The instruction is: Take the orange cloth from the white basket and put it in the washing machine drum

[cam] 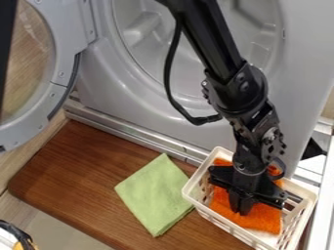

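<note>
Lit brightly and softly, hard to trace to one source. Gleaming gently across the grey machine front (101, 100), streaked with pale glare on the round door (29, 58). Nearly white along the rail (322, 195). Shaded thinly under the green cloth (155, 195), toward the near edge of the wooden board (68, 161); darker inside the basket (190, 191).

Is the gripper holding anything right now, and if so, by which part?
It cannot be told: the gripper is down on the orange cloth inside the white basket, but whether any of the cloth is pinched is hidden.
</note>
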Action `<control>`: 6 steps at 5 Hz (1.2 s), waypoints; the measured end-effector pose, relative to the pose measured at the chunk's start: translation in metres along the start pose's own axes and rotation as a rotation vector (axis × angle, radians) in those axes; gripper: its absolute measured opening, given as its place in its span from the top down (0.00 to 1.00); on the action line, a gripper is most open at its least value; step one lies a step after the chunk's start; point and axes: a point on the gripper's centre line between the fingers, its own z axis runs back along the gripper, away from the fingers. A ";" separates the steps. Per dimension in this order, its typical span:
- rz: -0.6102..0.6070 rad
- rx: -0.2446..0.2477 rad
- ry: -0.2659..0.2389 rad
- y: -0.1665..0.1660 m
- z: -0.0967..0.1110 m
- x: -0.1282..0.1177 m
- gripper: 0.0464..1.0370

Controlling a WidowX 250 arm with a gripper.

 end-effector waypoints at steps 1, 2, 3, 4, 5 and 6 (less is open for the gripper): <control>0.001 0.001 0.005 0.001 -0.001 -0.003 0.99; -0.025 0.007 -0.001 -0.004 0.004 -0.007 0.99; -0.048 -0.005 -0.054 -0.009 0.024 -0.003 0.99; -0.061 -0.020 -0.122 -0.011 0.054 -0.005 0.99; -0.055 -0.035 -0.181 -0.006 0.079 -0.011 0.99; -0.018 -0.042 -0.271 0.005 0.110 -0.017 0.99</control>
